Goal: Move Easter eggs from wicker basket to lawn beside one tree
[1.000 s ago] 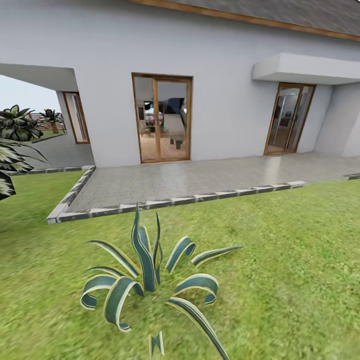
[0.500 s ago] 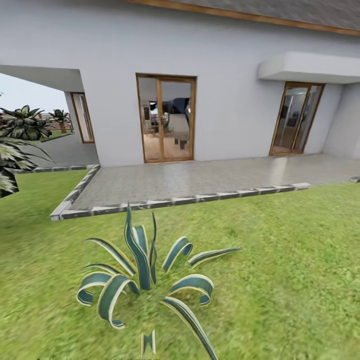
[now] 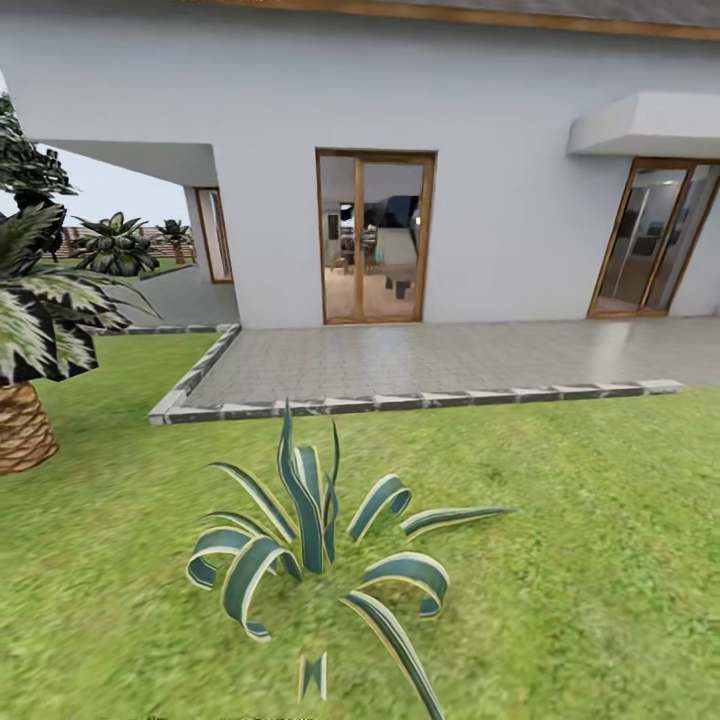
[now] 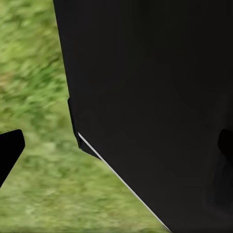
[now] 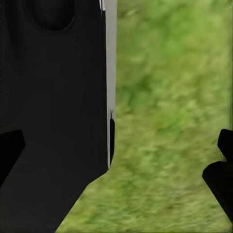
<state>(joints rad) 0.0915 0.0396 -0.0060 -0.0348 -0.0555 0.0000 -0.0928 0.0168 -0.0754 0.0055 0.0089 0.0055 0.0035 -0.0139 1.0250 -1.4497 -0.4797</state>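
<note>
From the head camera, I am looking over the mottled green lawn (image 3: 590, 520) toward a white house (image 3: 500, 200) with wood-framed glass doors (image 3: 374, 240). A grey paved patio (image 3: 440, 360) with a stone kerb lies in front of the house. On the grass just before the patio, a spiky striped green-and-cream agave plant (image 3: 315, 540) is sitting close to me. Off to the agave's left, a palm with a brown scaly trunk (image 3: 20, 425) is standing. The basket, the eggs and a thin pale-trunked tree are not among what I am seeing, so I cannot say where they are.

In the left wrist camera, a dark robot body panel (image 4: 155, 107) is blocking most of the grass; both dark fingertips are showing, wide apart at the left and right edges.

In the right wrist camera, both fingertips (image 5: 221, 170) are sitting wide apart over grass, holding nothing.

I am judging this a search drive: I should be turning slowly, steering round the agave, and scanning for the basket.
</note>
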